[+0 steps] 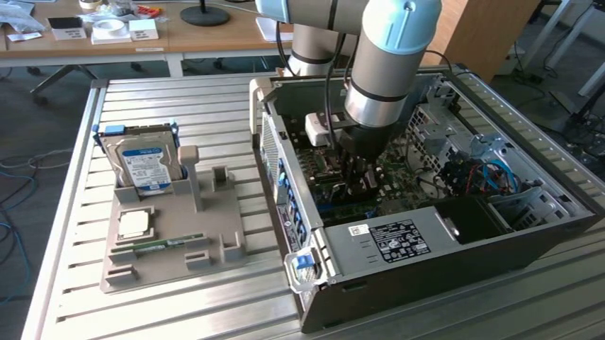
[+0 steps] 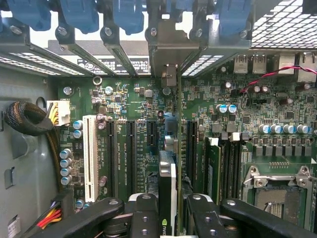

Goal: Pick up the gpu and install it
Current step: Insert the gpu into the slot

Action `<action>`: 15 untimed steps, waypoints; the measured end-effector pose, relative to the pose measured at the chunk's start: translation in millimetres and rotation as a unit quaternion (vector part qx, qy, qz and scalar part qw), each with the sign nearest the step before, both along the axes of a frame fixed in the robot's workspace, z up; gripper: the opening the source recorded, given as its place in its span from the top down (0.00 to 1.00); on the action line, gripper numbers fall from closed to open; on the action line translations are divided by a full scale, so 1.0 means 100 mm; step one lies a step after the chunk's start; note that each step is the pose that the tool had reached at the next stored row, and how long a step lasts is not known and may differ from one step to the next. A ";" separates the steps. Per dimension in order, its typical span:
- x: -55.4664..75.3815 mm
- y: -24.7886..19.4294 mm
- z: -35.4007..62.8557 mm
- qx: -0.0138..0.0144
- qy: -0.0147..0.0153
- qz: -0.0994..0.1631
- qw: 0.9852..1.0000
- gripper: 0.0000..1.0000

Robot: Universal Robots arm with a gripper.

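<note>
1. Plainly, the gripper [image 2: 167, 213] is pinching the gpu [image 2: 167, 183] edge-on between its black fingers [image 2: 143, 213], inside the open computer case [image 1: 406, 283] lying on the slatted table [image 1: 189, 99].
2. The card stands upright above the green motherboard [image 2: 148, 124], its metal bracket end reaching toward the row of rear slot openings with blue latches [image 2: 129, 15].
3. In the exterior view the arm [image 1: 387, 64] comes straight down into the case, near the power supply with its white label [image 1: 397, 241].
4. Judging by the wrist view, the card sits over one of the long black slots [image 2: 130, 148], a few slots right of the white slot [image 2: 89, 153]; whether it is already seated I cannot tell.
5. To do this well, the card's edge should stay parallel to the slot and pressure should go straight down, evenly along its length.
6. The bracket should slide into its rear opening without catching the metal dividers [image 2: 168, 54].
7. On the grey holder [image 1: 170, 241] outside the case, a hard drive [image 1: 142, 159] stands untouched.
</note>
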State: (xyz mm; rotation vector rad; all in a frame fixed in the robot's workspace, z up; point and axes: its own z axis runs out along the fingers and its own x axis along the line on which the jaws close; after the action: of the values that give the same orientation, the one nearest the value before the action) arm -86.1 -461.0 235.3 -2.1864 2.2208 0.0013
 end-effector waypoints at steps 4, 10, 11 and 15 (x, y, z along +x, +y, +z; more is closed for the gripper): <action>0.00 0.001 -0.001 0.000 0.000 0.000 1.000 0.67; 0.00 0.000 0.005 0.000 0.000 0.000 1.000 0.60; 0.00 0.000 0.016 0.000 0.000 0.000 1.000 0.60; 0.00 0.000 0.113 0.000 0.000 0.000 1.000 0.60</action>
State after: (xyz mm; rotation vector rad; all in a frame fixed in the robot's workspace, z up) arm -86.1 -460.9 246.6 -2.1864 2.2209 0.0011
